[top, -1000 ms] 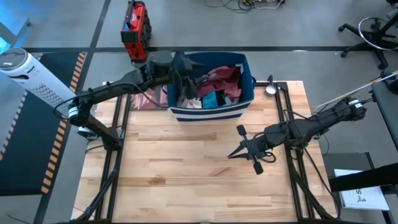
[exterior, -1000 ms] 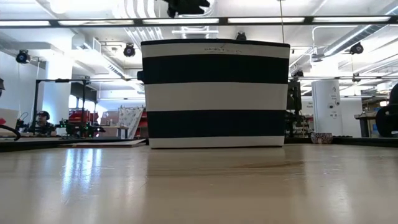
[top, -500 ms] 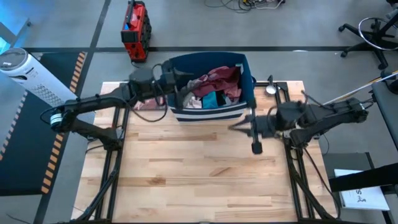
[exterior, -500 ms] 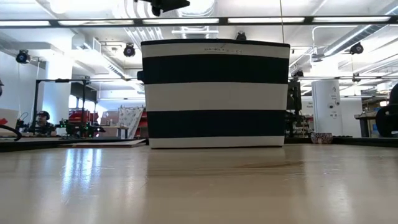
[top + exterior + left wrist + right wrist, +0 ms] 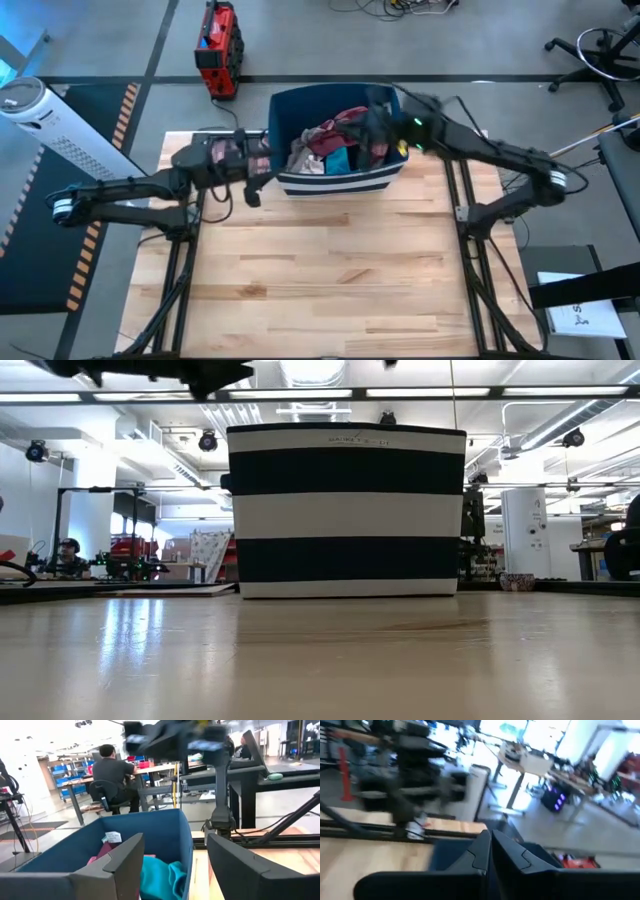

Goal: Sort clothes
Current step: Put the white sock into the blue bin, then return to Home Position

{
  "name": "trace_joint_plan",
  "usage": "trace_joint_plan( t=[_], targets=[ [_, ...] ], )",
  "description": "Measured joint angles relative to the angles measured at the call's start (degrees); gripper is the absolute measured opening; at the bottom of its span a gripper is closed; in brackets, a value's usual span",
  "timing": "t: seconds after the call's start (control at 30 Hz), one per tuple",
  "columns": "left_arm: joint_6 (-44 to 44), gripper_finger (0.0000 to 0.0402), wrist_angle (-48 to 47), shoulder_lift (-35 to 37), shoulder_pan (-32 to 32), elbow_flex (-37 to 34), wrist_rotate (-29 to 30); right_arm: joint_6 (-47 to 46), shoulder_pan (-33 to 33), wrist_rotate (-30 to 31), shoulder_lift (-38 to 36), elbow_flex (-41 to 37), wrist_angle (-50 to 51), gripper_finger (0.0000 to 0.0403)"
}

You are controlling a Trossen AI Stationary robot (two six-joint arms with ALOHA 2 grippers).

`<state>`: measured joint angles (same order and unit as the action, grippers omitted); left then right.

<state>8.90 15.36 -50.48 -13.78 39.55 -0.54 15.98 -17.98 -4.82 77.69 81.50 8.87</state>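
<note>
The dark blue striped bin [image 5: 335,182] stands at the table's far middle and shows in the low view [image 5: 345,510]. In it lie clothes: a maroon piece [image 5: 345,124], a teal piece [image 5: 338,158] and a pale piece [image 5: 305,152]. The teal piece [image 5: 157,877] also shows in the left wrist view. My left gripper [image 5: 257,180] is open and empty beside the bin's left front corner [image 5: 172,852]. My right gripper [image 5: 373,125] hovers over the bin's right part, fingers shut [image 5: 490,855]. I cannot tell whether it touches the clothes.
Bare wooden table [image 5: 320,270] lies on the near side of the bin. A small silver thing [image 5: 436,142] sits right of the bin. A red device [image 5: 218,48] and a white tower [image 5: 50,120] stand off the table. A seated person [image 5: 112,770] shows beyond the table.
My left gripper has drawn back from over the bin toward the table's left and near side, ending beside the bin's left front corner. My right gripper has swung from the table's middle right toward the far edge, ending over the bin. The bin has stayed in place.
</note>
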Motion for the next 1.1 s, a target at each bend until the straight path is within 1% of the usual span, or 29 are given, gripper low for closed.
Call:
trace_joint_plan(
  t=[0.17,0.37,0.5,0.7,0.8,0.9,1.0,1.1],
  targets=[
    [-0.81,0.0196,0.13,5.70,0.26,-4.30,-0.02,-0.94,-8.22,-3.45,9.90,5.58,3.46,0.0002],
    [-1.08,0.0186,0.06,9.26,1.01,-7.41,-0.05,-1.02,-15.58,-8.33,18.79,6.35,5.51,0.0002],
    [-1.50,0.0176,-0.22,10.13,1.01,-8.61,-0.07,-0.99,-18.40,-8.96,23.45,6.31,9.01,0.0002],
    [-1.51,0.0158,-1.45,9.91,1.01,-8.59,-0.07,0.06,-19.82,-9.15,28.31,6.27,13.08,0.0002],
    [-1.94,0.0152,-1.43,9.84,1.05,-8.59,-0.07,0.06,-19.95,-9.14,29.18,6.27,13.41,0.0002],
    [-1.94,0.0149,-2.06,10.13,1.05,-8.59,-0.09,0.77,-19.95,-9.05,28.03,6.24,13.40,0.0002],
    [-1.94,0.0143,-3.10,11.20,1.10,-8.59,-0.11,1.36,-19.80,-9.05,24.41,6.20,13.54,0.0002],
    [-1.94,0.0130,-3.43,12.62,1.68,-8.59,-0.20,2.31,-19.42,-9.39,19.17,6.19,14.92,0.0001]
  ],
)
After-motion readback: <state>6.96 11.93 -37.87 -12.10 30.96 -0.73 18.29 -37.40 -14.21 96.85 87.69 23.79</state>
